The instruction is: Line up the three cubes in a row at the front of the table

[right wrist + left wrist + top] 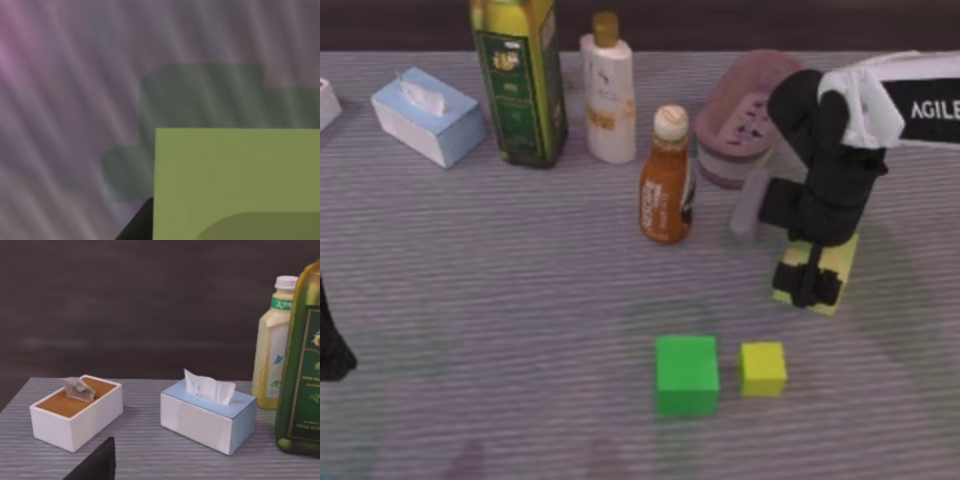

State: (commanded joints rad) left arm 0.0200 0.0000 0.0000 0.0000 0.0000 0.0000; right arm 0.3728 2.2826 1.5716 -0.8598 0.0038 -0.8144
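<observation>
Pale yellow cube (840,268), plain matte, right gripper (807,283) fingers clamped on it

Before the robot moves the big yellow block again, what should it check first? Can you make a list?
1. Right gripper over the pale yellow cube: ok, it sits right on top of it.
2. Grip firmly closed on that cube: ok, the fingers are clamped on it.
3. Bright green cube and yellow-green cube already side by side at the front: ok.
4. Free table space to the right of the yellow-green cube: ok.
5. Sauce bottle and pink container clear of the path forward: ok, they stand behind.
6. Left arm out of the way: ok, parked at the left edge.
</observation>
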